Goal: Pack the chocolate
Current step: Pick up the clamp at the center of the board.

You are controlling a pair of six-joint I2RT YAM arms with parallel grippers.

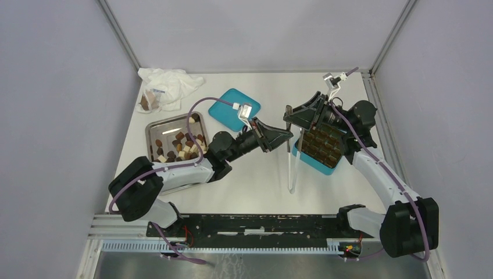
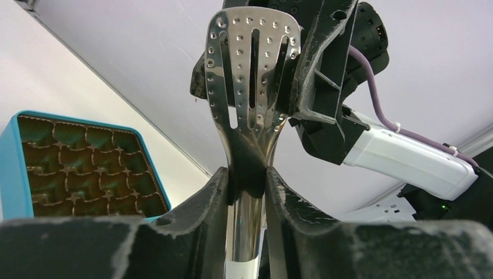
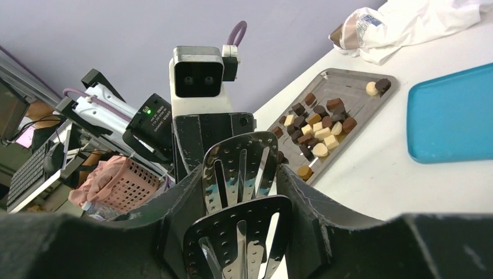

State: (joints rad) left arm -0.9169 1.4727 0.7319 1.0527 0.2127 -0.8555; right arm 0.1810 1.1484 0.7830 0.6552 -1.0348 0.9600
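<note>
L gripper point(image 2: 247, 177) opening around tongs' neck; R gripper point(image 3: 238, 174) straddles paddle end, grip cannot be told. Chocolate point(image 1: 181, 146) in steel tray point(image 1: 160, 129), 9 o'clock from L gripper, nearer L arm; tongs' long axis 12–6.

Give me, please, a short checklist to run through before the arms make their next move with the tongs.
1. The left gripper is shut on the neck of the tongs: no; it is opening.
2. The right gripper holds the head of the tongs: cannot tell; its fingers flank it, but contact is unclear.
3. Blades carry nothing: ok.
4. The chocolate lies in the tray: ok.
5. The box is open, visible cells empty: ok; its lid lies apart.
</note>
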